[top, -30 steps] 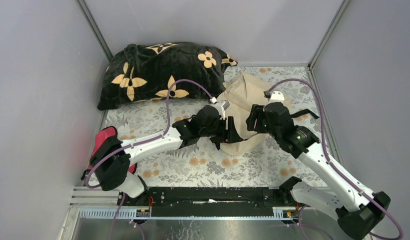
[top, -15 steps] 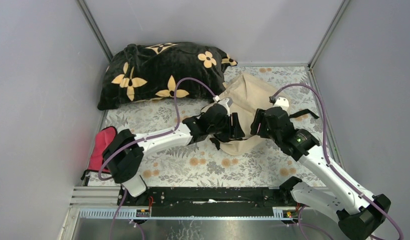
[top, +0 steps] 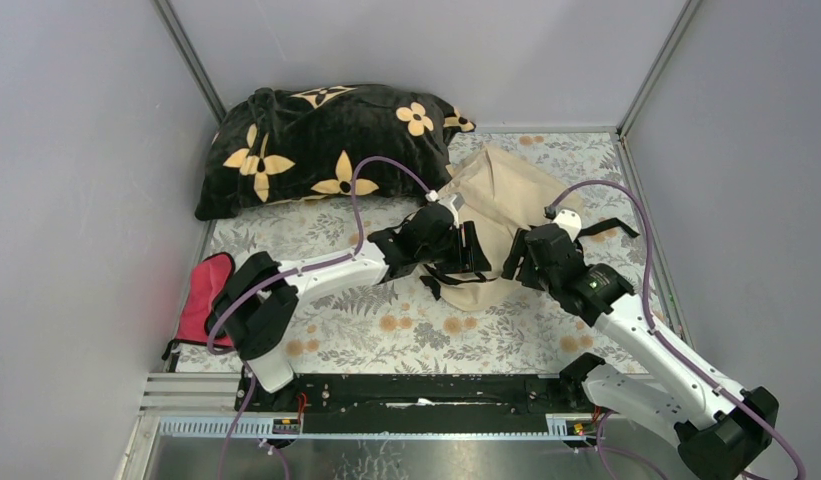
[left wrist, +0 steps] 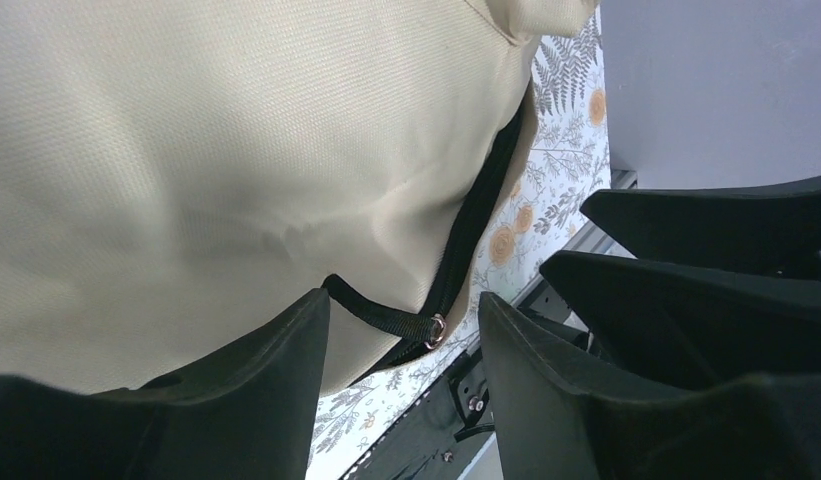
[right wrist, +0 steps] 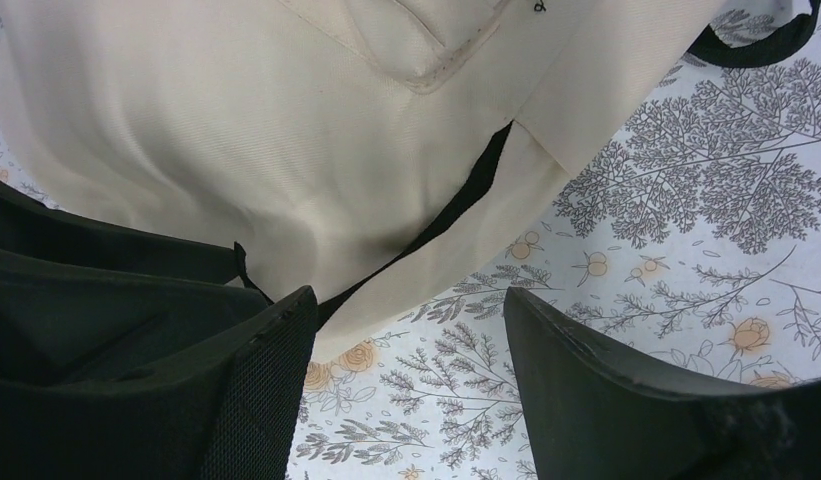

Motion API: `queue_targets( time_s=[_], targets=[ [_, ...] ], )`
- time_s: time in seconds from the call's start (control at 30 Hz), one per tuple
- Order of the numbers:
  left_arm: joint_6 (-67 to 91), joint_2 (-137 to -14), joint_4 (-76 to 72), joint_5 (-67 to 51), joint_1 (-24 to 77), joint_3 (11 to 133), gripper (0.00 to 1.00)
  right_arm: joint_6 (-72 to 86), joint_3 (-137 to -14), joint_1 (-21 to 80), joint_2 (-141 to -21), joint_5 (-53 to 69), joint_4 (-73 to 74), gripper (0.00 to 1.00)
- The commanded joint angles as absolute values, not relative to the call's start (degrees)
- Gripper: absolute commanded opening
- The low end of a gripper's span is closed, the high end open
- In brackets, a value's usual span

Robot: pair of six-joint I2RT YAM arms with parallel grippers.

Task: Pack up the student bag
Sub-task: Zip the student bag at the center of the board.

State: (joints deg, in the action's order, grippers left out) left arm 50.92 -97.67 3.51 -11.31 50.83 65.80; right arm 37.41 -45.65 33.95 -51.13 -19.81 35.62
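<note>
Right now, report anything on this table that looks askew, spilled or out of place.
Nothing is spilled or damaged. The student bag lies slumped and creased rather than upright, one black strap splayed out to its right. The red pouch sits wedged at the far left edge of the table, away from the bag.

Matt woven cloth student bag (left wrist: 186, 150)
</note>
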Motion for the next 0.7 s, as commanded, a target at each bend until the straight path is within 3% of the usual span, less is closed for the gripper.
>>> queue_targets(
  time_s=[0.0,0.23,0.57,0.67],
  targets=[
    [52.6,-99.8,0.2,-15.3,50.6,67.4,0.64,40.7,-45.0,33.6,-52.1,-19.5,34.7,0.76],
    [55.4,-101.5,-4.6,-19.5,50.5,67.5,0.63,44.6,-43.2,33.3,-52.1,-19.1,34.1,0.80],
    [58.0,-102.3,-11.1,-23.6,49.7,65.9,0.45,46.1,-40.6,32.1,-52.1,-19.0,33.0,0.80],
    [56.5,-102.5,-8.9,-22.8,49.7,66.8,0.47,46.4,-40.3,31.8,-51.7,-18.9,32.6,0.80]
  ],
)
